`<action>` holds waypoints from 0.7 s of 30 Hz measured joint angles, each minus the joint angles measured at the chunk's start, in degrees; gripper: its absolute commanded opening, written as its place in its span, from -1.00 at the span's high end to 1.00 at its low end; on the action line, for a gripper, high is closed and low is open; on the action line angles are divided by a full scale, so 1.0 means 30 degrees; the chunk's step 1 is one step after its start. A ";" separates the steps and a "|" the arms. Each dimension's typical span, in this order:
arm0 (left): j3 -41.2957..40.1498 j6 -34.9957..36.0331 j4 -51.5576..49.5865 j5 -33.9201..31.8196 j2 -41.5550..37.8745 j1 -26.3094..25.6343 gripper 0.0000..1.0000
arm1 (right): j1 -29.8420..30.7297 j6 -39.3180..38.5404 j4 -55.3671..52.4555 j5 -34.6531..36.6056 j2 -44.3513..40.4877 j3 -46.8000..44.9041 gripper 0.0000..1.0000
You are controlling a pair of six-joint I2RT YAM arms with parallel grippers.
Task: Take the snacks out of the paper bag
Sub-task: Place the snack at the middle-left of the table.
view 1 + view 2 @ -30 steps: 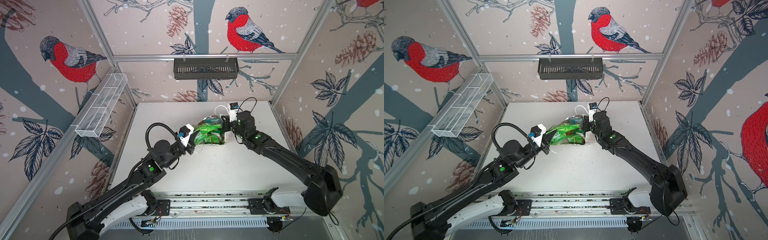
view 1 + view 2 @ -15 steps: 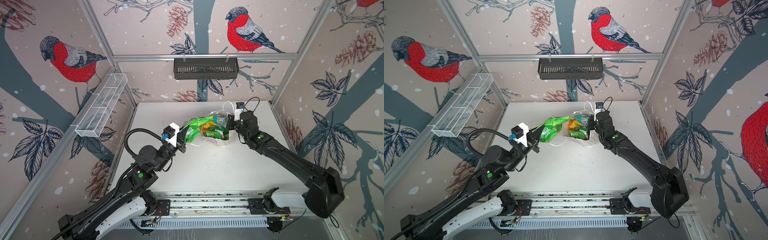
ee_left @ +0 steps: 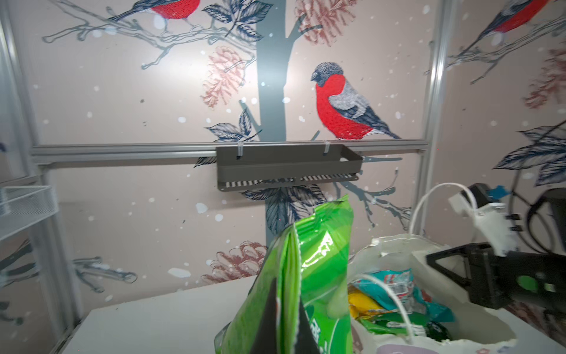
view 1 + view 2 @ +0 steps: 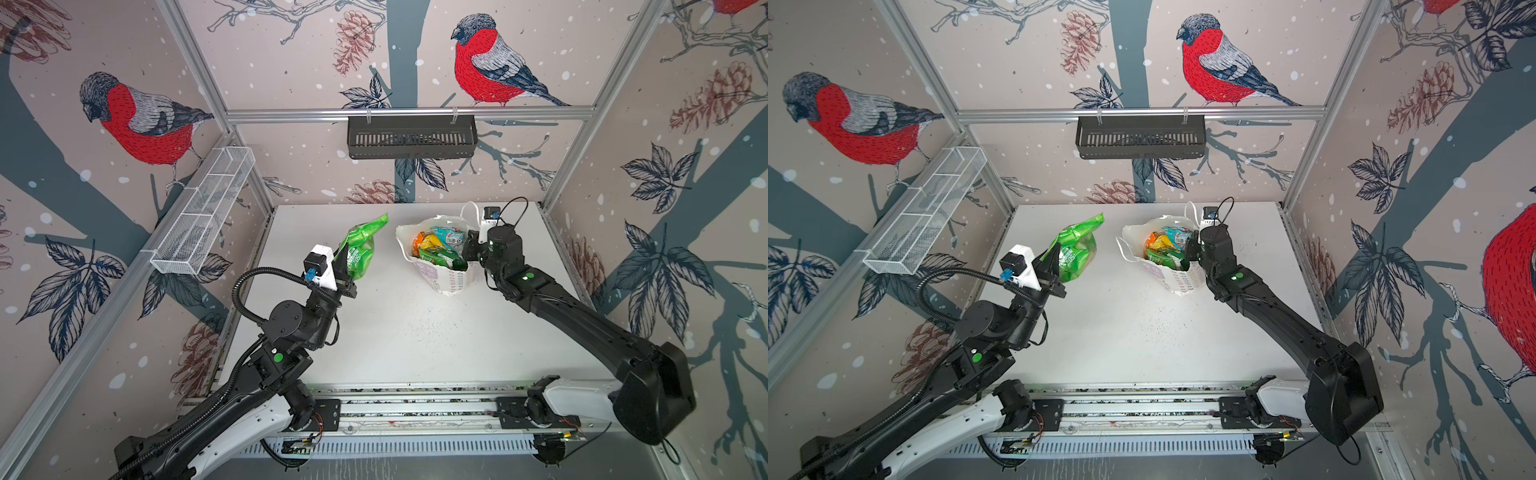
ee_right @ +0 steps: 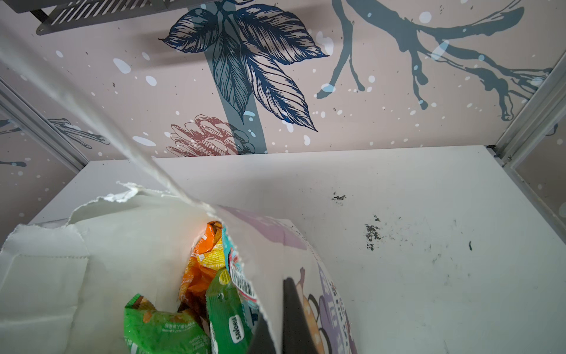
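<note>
now that the left gripper (image 4: 345, 262), clamped on a green packet (image 4: 362, 243), has swung off to the side, the packet hangs clear of the paper bag (image 4: 448, 279). a second ago it was still at the bag's mouth. it's over bare table (image 4: 395, 332) now, so one snack is out and likely needs setting down. right gripper (image 4: 468, 250) is pinched shut on the bag's rim, and the bag stands upright. bag is white with a torn edge and purple print. remaining snacks (image 4: 436, 246) (orange, yellow, teal, green) sit inside.
</note>
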 measured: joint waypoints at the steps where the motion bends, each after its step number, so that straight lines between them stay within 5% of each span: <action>1: -0.0102 -0.0007 0.0219 -0.0845 0.0255 0.0000 1.00 | -0.0015 0.0000 0.0087 0.0000 -0.0051 -0.0102 1.00; 4: 0.0000 -0.0335 0.0401 -0.2936 0.1326 0.0736 1.00 | -0.0051 0.0007 0.0248 -0.0131 -0.0066 -0.0219 1.00; 8: 0.0867 -0.2528 -0.0954 -0.2747 0.2710 0.3410 1.00 | -0.0051 0.0007 0.0415 -0.0430 -0.0066 -0.0328 1.00; 21: 0.4685 -0.7927 -0.7257 0.3504 0.9165 0.8437 1.00 | -0.0073 0.0000 0.0801 -0.1071 -0.0845 -0.1144 1.00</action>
